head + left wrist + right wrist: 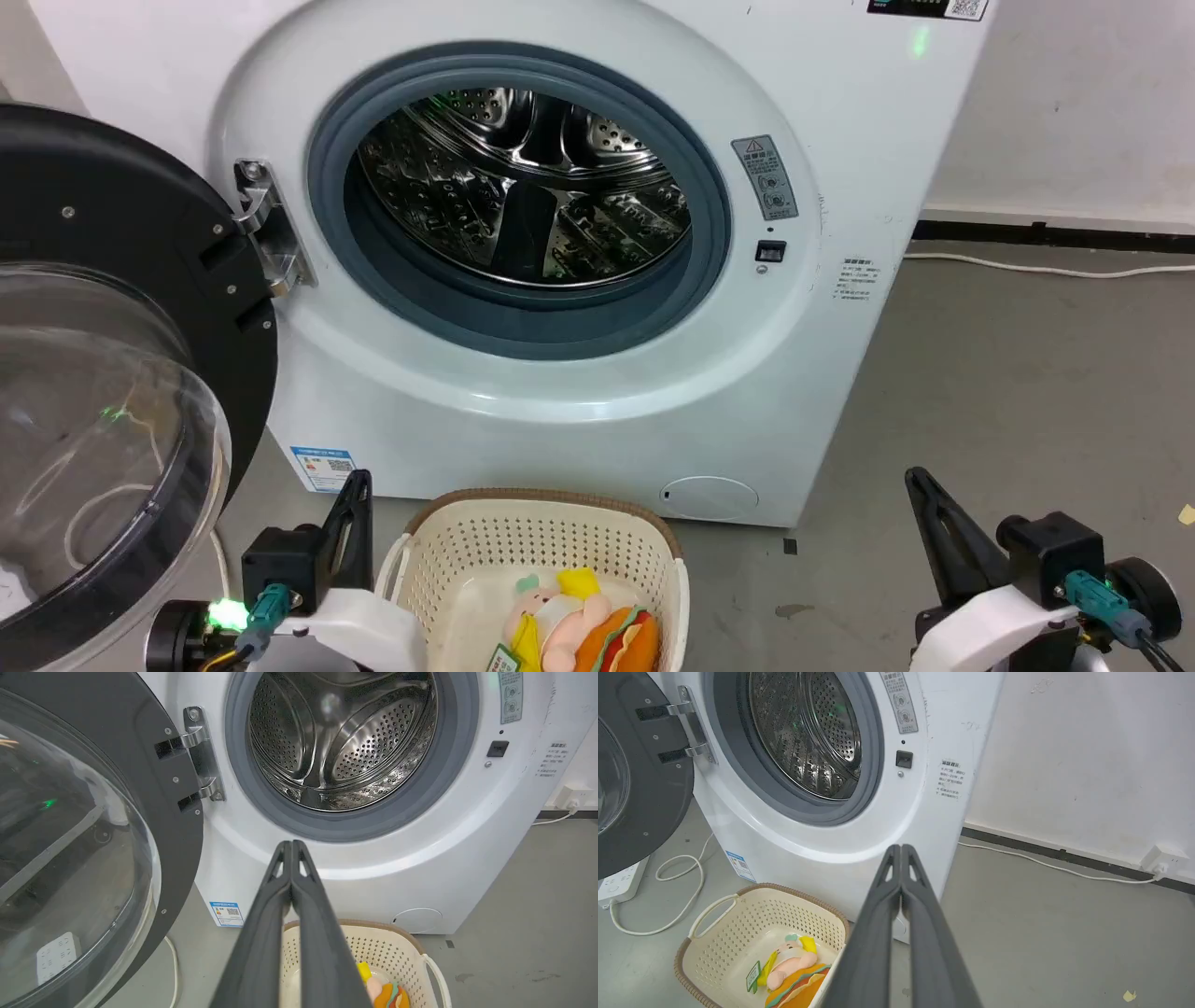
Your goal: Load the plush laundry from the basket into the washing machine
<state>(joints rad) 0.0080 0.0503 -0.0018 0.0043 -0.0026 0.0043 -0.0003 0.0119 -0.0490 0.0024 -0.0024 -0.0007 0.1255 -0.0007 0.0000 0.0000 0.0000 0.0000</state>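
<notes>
The white washing machine (579,373) stands open, its steel drum (523,187) bare and its clear-domed door (103,392) swung to the left. On the floor in front sits the cream basket (532,541). Inside it lie the pink doll (555,621) and the orange bun plush (621,644), side by side. My left gripper (359,481) hangs just left of the basket, fingers pressed together on nothing. My right gripper (915,476) is well to the right of the basket, also shut and empty. Both toys show in the right wrist view too: doll (789,966), bun (796,987).
A white cable (668,896) and a power strip (619,884) lie on the grey floor left of the washer. Another cable (1046,269) runs along the wall at the right to a socket (1160,861). Bare floor (1008,392) stretches to the washer's right.
</notes>
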